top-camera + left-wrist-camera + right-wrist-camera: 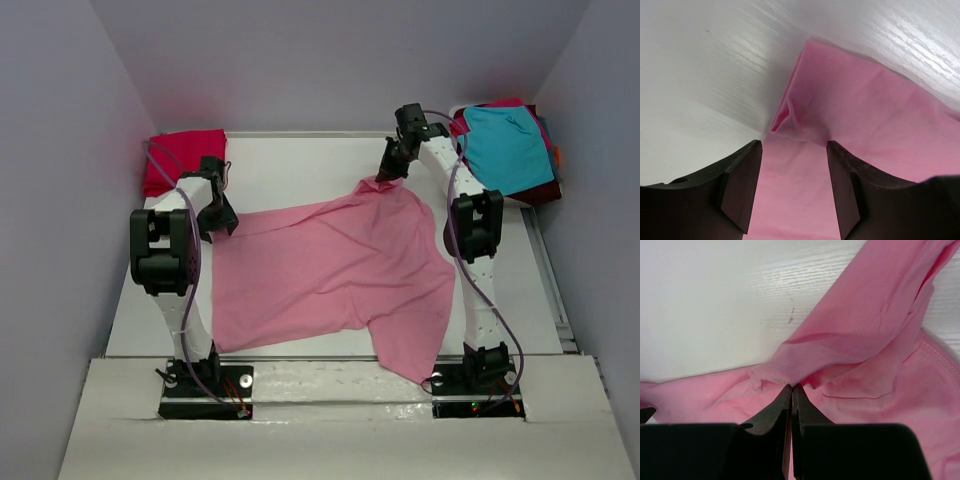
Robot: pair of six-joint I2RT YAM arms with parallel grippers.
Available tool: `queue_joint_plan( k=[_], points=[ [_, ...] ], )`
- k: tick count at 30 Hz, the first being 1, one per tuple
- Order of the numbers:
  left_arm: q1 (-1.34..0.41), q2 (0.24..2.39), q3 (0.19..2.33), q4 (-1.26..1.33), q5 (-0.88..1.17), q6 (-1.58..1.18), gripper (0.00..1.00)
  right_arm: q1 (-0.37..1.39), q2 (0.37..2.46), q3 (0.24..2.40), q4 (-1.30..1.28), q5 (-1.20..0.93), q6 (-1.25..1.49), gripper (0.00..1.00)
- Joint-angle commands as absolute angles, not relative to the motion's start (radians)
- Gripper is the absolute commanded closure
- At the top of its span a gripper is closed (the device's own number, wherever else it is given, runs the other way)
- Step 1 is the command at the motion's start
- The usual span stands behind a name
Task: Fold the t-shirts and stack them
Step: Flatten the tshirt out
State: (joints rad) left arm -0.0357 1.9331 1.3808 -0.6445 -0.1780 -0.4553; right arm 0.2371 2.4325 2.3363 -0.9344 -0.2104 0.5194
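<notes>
Currently: right gripper pinching the light pink cotton t-shirt, left gripper open

Spread across the middle of the white desk, the pink shirt lies mostly flat, with one sleeve reaching the near edge toward 5 o'clock. At the shirt's 1 o'clock end the right gripper's jaws are closed tight on a bunched fold of fabric, which is drawn up into a small peak. At 9 o'clock the left gripper stands with its jaws wide apart over the shirt's corner, and cloth shows in the gap. Whether its fingers touch the cloth cannot be told. A folded crimson red t-shirt sits in the desk's 11 o'clock corner. At 2 o'clock, apart from the pink shirt, a teal t-shirt lies on top of a maroon one.
</notes>
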Motion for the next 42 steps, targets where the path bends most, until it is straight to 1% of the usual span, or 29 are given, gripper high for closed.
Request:
queue_joint_plan(
  k=[1,7,11,12,14,15,17,25,27,29,31,32,33,34,35,36,42],
  points=[
    [-0.025,1.940,1.384,-0.614,-0.153,-0.440,0.35,0.244,2.387,2.333,-0.925,-0.229,0.503,0.93],
    [-0.025,1.976,1.404,-0.600,-0.140,-0.431,0.35,0.235,2.384,2.324,-0.923,-0.229,0.502,0.93],
    [-0.025,1.986,1.423,-0.595,-0.132,-0.431,0.38,0.235,2.376,2.309,-0.919,-0.227,0.499,0.93],
    [-0.025,1.988,1.428,-0.595,-0.133,-0.430,0.44,0.235,2.378,2.306,-0.919,-0.227,0.499,0.93],
    [-0.025,1.987,1.437,-0.597,-0.136,-0.431,0.50,0.235,2.376,2.304,-0.919,-0.227,0.499,0.93],
    [-0.025,1.987,1.442,-0.598,-0.140,-0.431,0.56,0.235,2.376,2.303,-0.919,-0.227,0.499,0.93],
    [-0.025,1.985,1.451,-0.604,-0.143,-0.433,0.61,0.235,2.375,2.301,-0.917,-0.229,0.499,0.93],
    [-0.025,1.959,1.460,-0.617,-0.186,-0.437,0.62,0.235,2.375,2.299,-0.919,-0.227,0.499,0.93],
    [-0.025,1.945,1.462,-0.618,-0.205,-0.437,0.67,0.235,2.375,2.301,-0.919,-0.227,0.497,0.93],
    [-0.025,1.941,1.466,-0.623,-0.212,-0.437,0.70,0.235,2.373,2.299,-0.920,-0.225,0.497,0.93],
    [-0.025,1.937,1.482,-0.629,-0.227,-0.439,0.79,0.235,2.368,2.296,-0.920,-0.224,0.497,0.93],
    [-0.025,1.936,1.488,-0.632,-0.227,-0.437,0.79,0.235,2.368,2.296,-0.920,-0.224,0.495,0.93],
    [-0.025,1.936,1.491,-0.635,-0.232,-0.437,0.84,0.235,2.367,2.295,-0.922,-0.224,0.495,0.93],
    [-0.025,1.936,1.497,-0.640,-0.233,-0.437,0.86,0.235,2.368,2.295,-0.923,-0.224,0.495,0.93],
    [-0.025,1.936,1.508,-0.643,-0.236,-0.436,0.92,0.235,2.367,2.295,-0.923,-0.222,0.495,0.93],
    [-0.025,1.934,1.511,-0.646,-0.236,-0.436,0.94,0.235,2.367,2.295,-0.923,-0.222,0.495,0.93],
    [-0.025,1.939,1.535,-0.657,-0.239,-0.425,0.94,0.235,2.358,2.302,-0.925,-0.218,0.494,0.93]
  ],
)
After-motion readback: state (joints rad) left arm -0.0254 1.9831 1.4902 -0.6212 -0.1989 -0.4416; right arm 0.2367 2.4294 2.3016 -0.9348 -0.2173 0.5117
